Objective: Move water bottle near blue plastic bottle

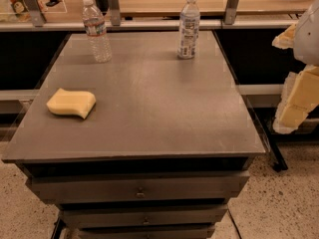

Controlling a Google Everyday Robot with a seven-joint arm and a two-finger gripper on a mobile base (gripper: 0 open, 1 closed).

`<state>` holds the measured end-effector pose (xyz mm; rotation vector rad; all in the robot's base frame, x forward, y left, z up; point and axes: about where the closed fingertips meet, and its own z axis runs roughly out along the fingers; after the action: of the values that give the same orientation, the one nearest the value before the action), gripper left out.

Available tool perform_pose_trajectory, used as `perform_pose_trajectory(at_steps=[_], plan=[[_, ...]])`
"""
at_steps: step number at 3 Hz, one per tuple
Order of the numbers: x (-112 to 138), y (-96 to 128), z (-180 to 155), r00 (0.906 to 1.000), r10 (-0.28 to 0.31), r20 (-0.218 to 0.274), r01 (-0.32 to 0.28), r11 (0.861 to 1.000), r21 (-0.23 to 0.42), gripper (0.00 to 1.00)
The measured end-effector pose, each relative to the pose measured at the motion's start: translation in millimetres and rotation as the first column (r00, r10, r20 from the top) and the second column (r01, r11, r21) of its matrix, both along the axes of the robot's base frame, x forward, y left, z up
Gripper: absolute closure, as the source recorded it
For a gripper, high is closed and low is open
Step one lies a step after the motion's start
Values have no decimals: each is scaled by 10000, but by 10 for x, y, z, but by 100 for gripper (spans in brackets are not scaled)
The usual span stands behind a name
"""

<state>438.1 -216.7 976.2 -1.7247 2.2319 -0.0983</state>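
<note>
Standing tall and light at the table's (149, 108) far-left corner, the water bottle (96, 31) could topple if the gripper (299, 83), off the table's right edge, open and empty, clips it reaching past the blue plastic bottle (188, 26).

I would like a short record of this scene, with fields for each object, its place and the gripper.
water bottle: clear ribbed plastic water bottle, white cap, upright, back left of the grey table top
blue bottle: bluish plastic bottle, large printed label, upright, back, right of centre
bottles: apart, not touching
sponge: yellow sponge, lying at the left side
gripper: gripper at right edge of view, beside the table
</note>
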Motion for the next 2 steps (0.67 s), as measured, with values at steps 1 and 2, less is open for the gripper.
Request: perform_pose_trajectory(at_steps=[1,2], plan=[[0,0,0,10000,0,0,0,10000,0,0],[7,-21,7,9999,-1,149,-6,9990,455,0]])
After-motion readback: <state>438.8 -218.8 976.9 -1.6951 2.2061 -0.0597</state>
